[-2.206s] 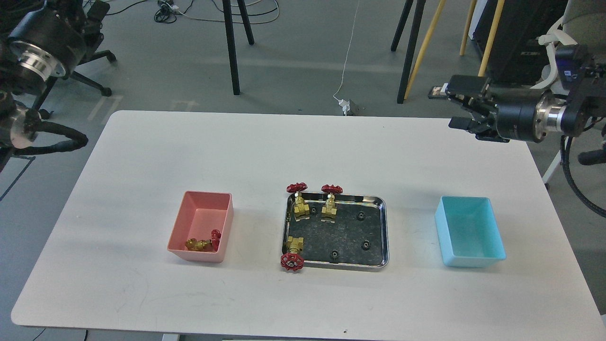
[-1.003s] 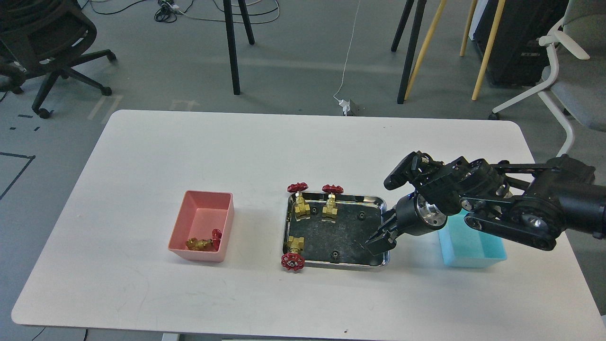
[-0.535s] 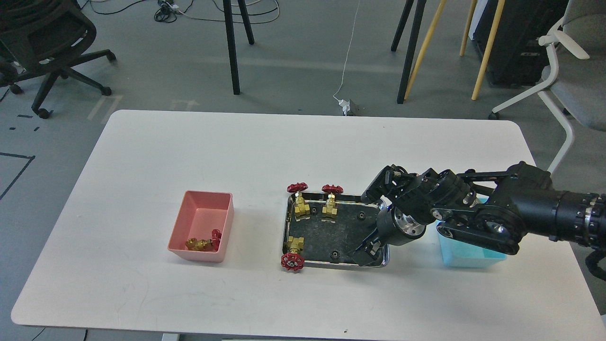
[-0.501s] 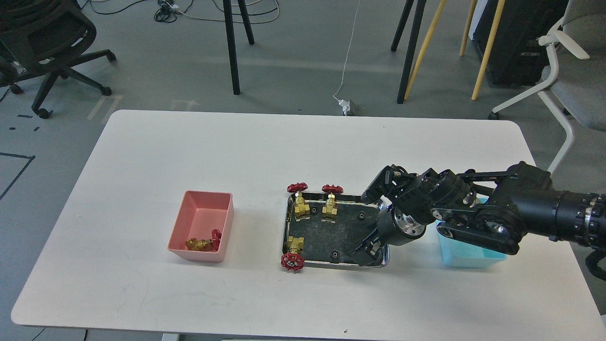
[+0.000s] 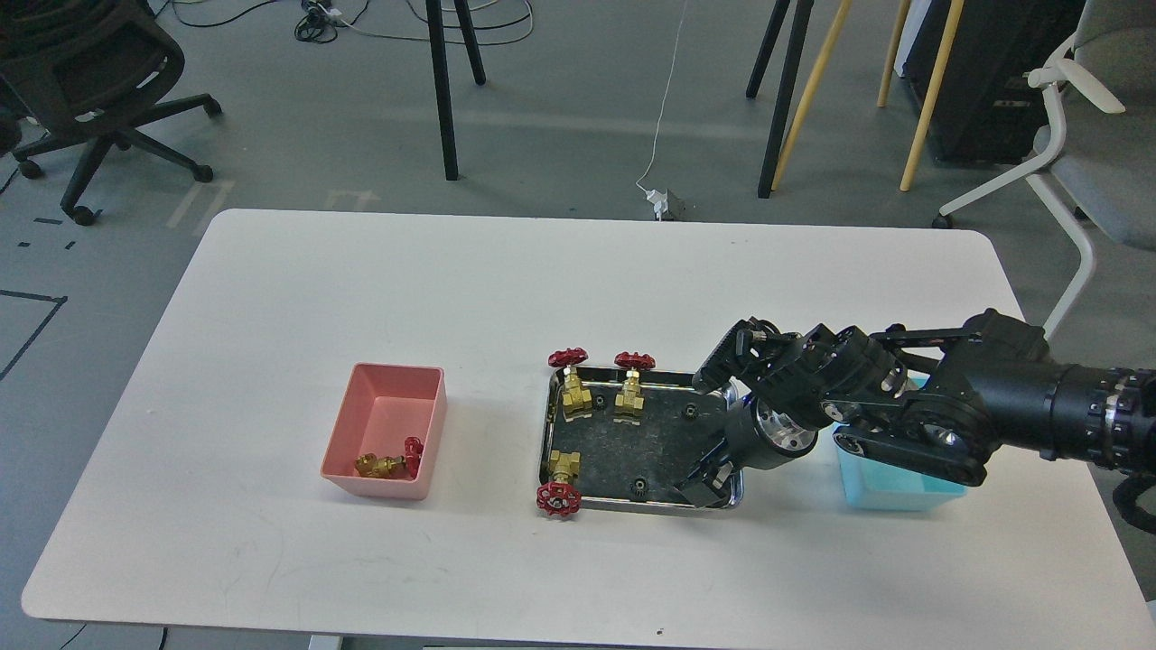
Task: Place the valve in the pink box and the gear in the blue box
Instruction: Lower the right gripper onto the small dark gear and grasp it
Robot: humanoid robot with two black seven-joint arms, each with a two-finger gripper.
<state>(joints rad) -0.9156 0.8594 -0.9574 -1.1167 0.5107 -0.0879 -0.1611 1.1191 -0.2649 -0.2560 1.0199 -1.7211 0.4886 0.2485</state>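
Three brass valves with red handwheels sit in the steel tray (image 5: 553, 424): two at the back left (image 5: 574, 392) (image 5: 630, 394), one at the front left (image 5: 560, 477). Another valve (image 5: 386, 464) lies in the pink box (image 5: 361, 411). Tiny black gears (image 5: 638, 487) (image 5: 690, 413) lie on the tray floor. My right gripper (image 5: 707, 478) is down in the tray's front right corner, pointing down and left; its fingers look dark and merged. The blue box (image 5: 894, 492) is partly hidden behind my right arm. My left gripper is out of view.
The white table (image 5: 452, 289) reaches to all sides of the boxes and tray. My right arm (image 5: 957, 411) lies across the table's right side over the blue box. Chairs and tripod legs stand on the floor behind.
My right arm came down from the upper right to the tray's front right corner; in the last half second it barely moved. My left arm left the view.
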